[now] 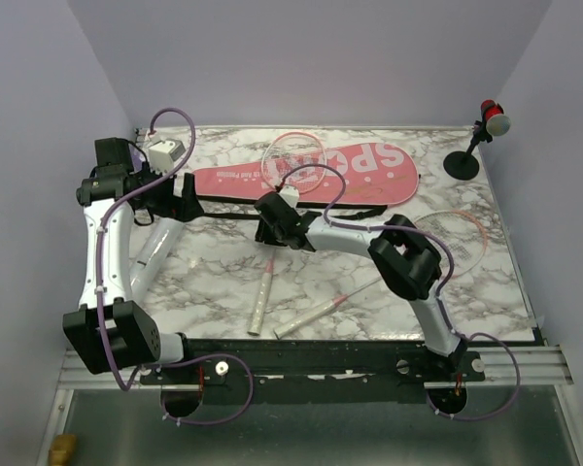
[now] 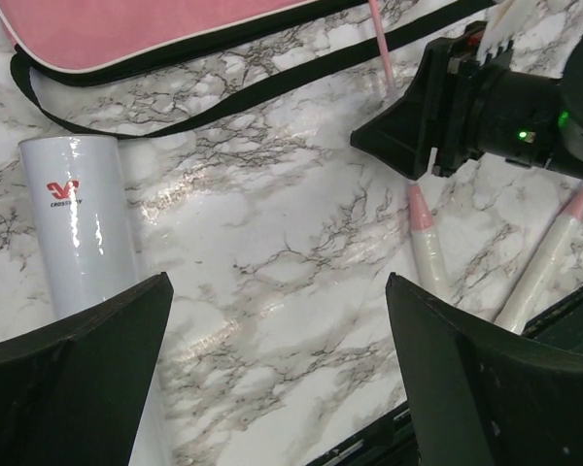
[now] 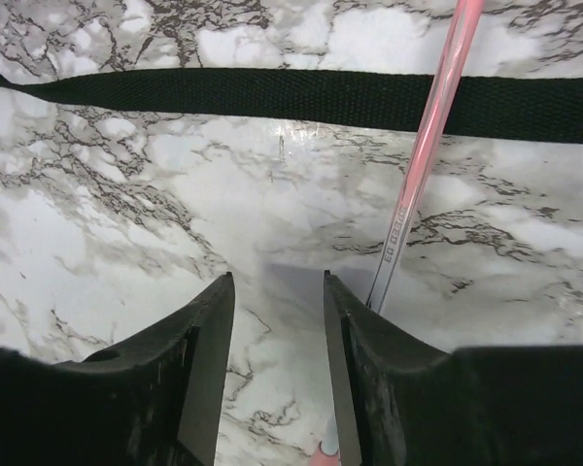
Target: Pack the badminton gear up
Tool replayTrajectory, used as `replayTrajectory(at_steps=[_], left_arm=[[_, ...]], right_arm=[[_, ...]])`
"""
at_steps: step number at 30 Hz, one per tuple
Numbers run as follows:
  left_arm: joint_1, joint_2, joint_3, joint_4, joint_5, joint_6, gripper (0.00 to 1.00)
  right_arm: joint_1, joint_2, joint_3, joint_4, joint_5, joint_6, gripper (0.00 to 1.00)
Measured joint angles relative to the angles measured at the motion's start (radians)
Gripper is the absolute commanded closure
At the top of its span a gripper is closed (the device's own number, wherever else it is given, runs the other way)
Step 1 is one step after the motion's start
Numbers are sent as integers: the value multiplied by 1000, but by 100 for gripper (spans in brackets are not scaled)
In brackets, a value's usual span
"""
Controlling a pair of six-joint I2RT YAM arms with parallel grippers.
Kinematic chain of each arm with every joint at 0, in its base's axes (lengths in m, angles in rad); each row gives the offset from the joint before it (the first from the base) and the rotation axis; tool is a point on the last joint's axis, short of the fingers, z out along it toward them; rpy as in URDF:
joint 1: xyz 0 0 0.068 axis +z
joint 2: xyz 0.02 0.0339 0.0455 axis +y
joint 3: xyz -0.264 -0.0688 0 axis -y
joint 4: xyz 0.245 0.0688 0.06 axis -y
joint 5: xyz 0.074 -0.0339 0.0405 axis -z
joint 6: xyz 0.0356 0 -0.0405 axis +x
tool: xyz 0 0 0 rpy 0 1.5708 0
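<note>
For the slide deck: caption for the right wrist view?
Open right gripper hovers over marble table beside pink racket shaft crossing black strap.

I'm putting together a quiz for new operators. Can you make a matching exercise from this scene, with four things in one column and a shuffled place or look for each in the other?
Things:
1. racket bag
2. white tube
3. microphone
4. black strap

Descriptions:
A. red and grey, at the far right corner of the table
B. lying on the left side, with a small red logo
C. pink, stretched along the far side
D. crossed by a pink racket shaft

Pairs: 1-C, 2-B, 3-A, 4-D
</note>
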Motion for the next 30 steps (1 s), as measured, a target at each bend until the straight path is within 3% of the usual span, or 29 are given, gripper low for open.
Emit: replayTrajectory(at_steps=[5,11,15,25,30], left_arm=[[-68,39,-18,56,-79,7,1],[-88,145,27,99,-147,7,1],[-88,165,29,106,-167,7,1],[-88,130,22,107,-177,33,1],[-88,109,19,108,-181,47,1]], right_arm=[[0,-53,-4,-46,39,0,40],[0,-66,115,-180,141,0,47],[0,-18,204,-259,197,0,51],[-5,119,279,-370,282,8,50],[-13,120,280,-392,286,8,62]])
